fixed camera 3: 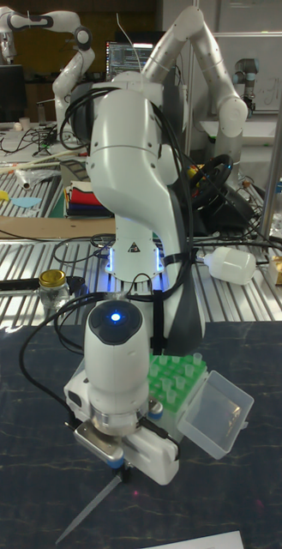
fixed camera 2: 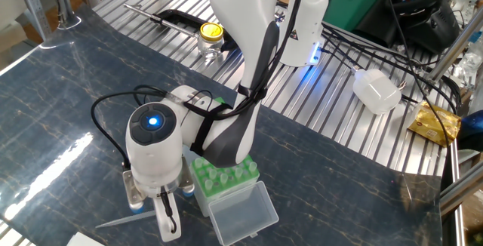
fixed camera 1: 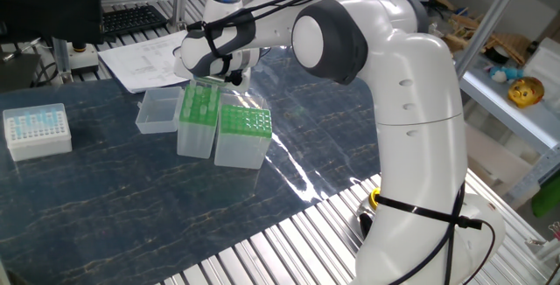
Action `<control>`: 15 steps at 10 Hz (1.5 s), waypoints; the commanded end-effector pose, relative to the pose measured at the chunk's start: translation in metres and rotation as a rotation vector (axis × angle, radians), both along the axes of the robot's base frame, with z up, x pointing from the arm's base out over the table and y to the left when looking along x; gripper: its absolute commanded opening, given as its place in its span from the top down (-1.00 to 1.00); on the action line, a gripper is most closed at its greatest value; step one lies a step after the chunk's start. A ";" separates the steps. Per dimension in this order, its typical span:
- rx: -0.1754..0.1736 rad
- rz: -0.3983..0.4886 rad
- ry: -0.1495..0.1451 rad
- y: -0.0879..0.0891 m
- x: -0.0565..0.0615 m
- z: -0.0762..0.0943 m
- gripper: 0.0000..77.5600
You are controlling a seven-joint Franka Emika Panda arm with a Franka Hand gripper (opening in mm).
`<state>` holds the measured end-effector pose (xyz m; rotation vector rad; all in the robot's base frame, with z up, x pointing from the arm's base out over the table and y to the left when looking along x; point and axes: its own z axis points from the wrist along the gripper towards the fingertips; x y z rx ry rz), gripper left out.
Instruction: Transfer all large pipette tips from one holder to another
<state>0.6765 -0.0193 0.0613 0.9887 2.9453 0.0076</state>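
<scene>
Translucent and slanting, a large pipette tip (fixed camera 3: 96, 508) lies on the table between the open jaws (fixed camera 3: 121, 467), needing uprighting over the narrower green rack (fixed camera 1: 200, 103).

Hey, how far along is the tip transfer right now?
Done: unclear, since how many tips sit in either box is too small to tell. In hand: nothing yet; one tip lies slanting between the open fingers beside the narrow box. Left: seat that tip in the narrow box, then move whatever remains in the wide box.
</scene>
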 end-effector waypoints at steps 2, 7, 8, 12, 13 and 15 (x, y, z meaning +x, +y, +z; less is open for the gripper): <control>-0.001 -0.008 -0.004 0.000 0.001 0.001 0.97; -0.003 -0.058 0.001 -0.010 -0.009 0.046 0.97; -0.002 -0.058 0.001 -0.011 -0.010 0.049 0.97; -0.011 -0.056 0.004 -0.025 -0.005 0.086 0.97; -0.011 -0.048 0.007 -0.028 -0.005 0.091 0.97; -0.008 -0.039 0.021 -0.030 -0.009 0.098 0.97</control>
